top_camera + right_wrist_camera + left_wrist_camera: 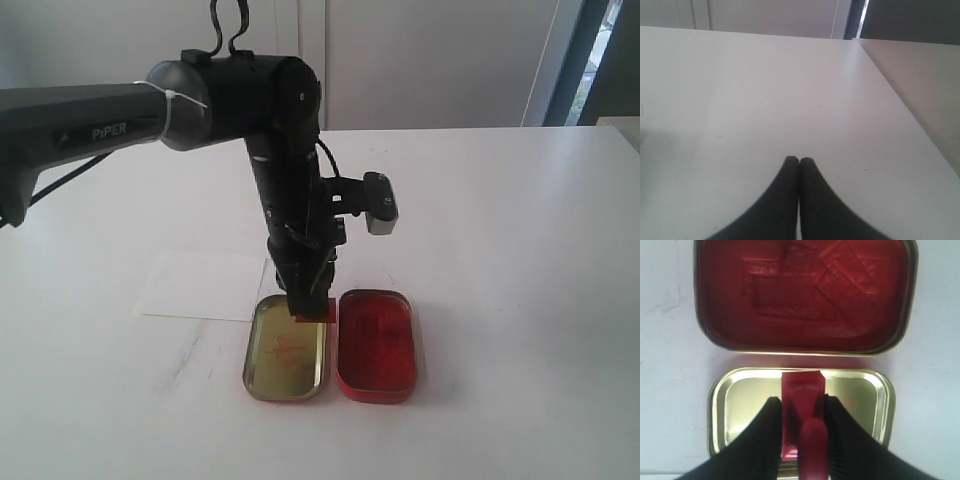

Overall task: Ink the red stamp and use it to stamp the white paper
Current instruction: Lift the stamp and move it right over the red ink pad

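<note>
My left gripper is shut on the red stamp, its block base squeezed between the black fingers and its round knob pointing back toward the camera. In the exterior view the stamp hangs just above the far right corner of the gold tin lid, beside the red ink-pad tin. The white paper lies flat to the left, behind the lid. My right gripper is shut with nothing in it, over bare table, and does not show in the exterior view.
The left arm reaches in from the left at mid height. The ink pad shows pressed square marks. The table's right edge runs near the right gripper, with a second surface beyond it.
</note>
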